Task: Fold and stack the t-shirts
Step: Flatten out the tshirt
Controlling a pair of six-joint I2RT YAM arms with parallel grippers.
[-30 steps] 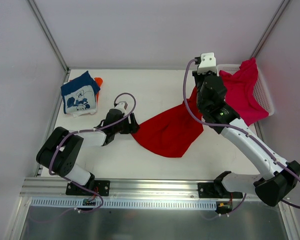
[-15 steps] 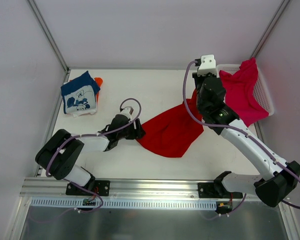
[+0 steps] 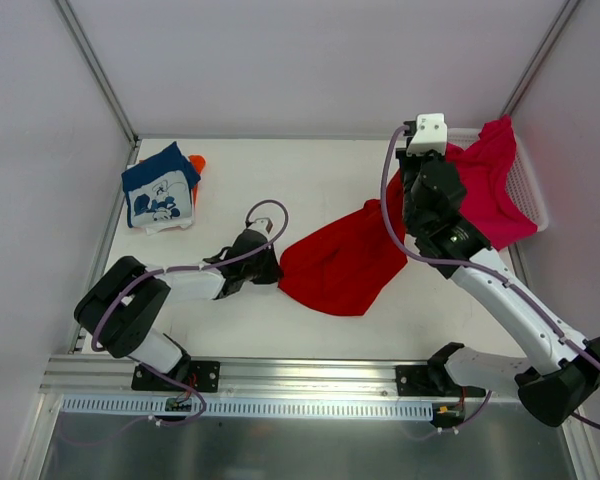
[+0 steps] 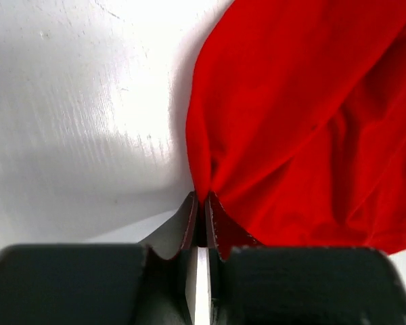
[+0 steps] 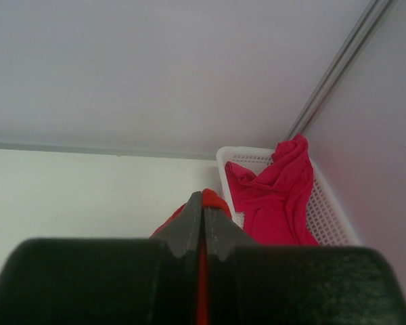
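Note:
The red t-shirt (image 3: 340, 262) lies crumpled mid-table, its right corner lifted. My left gripper (image 4: 204, 200) sits low at the shirt's left edge, shut on a pinch of the red cloth (image 4: 304, 115). My right gripper (image 5: 204, 201) is raised and shut on the shirt's upper right corner, red cloth showing between its fingers. The magenta-pink t-shirt (image 3: 485, 185) hangs out of the white mesh basket (image 3: 532, 195) at the back right. A folded navy t-shirt with white print (image 3: 160, 187) lies at the back left on top of an orange one (image 3: 197, 162).
The basket (image 5: 328, 220) with the pink shirt (image 5: 277, 196) stands just right of my right gripper, near the enclosure's corner post. White walls close in the table at the back and sides. The arms' bases sit on the metal rail at the near edge.
My left gripper slid right to the red shirt's left edge and shut on it. My right arm shifted slightly right, still holding the shirt's corner up.

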